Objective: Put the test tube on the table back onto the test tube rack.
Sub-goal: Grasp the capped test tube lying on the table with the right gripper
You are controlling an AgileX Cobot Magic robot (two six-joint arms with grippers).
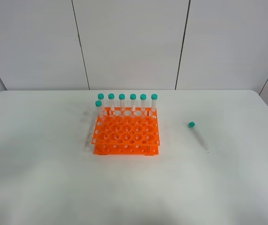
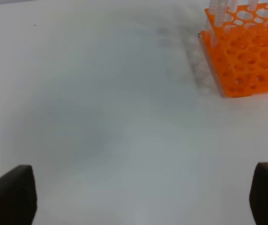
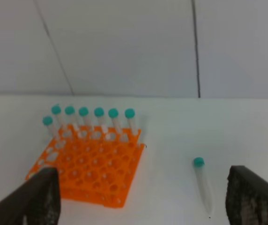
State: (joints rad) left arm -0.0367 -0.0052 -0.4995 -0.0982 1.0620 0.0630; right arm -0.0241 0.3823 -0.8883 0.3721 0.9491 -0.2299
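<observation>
1. Teal cap, clear plastic barrel, pointed conical tip: that is the test tube [image 1: 198, 136] I am after. It lies flat on the table [image 1: 40, 168], well to the right of the test tube rack [image 1: 127, 136], with its cap toward the back wall and its tip toward the near edge.
2. By my judgement it is light, stiff, smooth and round, so a push from one side alone could set it rolling or skidding. It looks like plastic, hardly fragile, but it needs no hard squeeze.
3. I would take hold across the barrel just below the cap, one finger on each side. The tapered tip offers little to grip, and a high hold leaves it free to enter a hole.
4. My right gripper [image 3: 143, 199] is spread wide and empty, and the tube lies ahead of it, between its fingers.
5. My left gripper [image 2: 139, 194] is spread wide too, holding nothing, over bare table with a rack corner ahead.
6. Seven matching tubes [image 1: 133, 103] stand upright in the orange rack — six along the back row and one at the left end of the next row. The other holes look open.
</observation>
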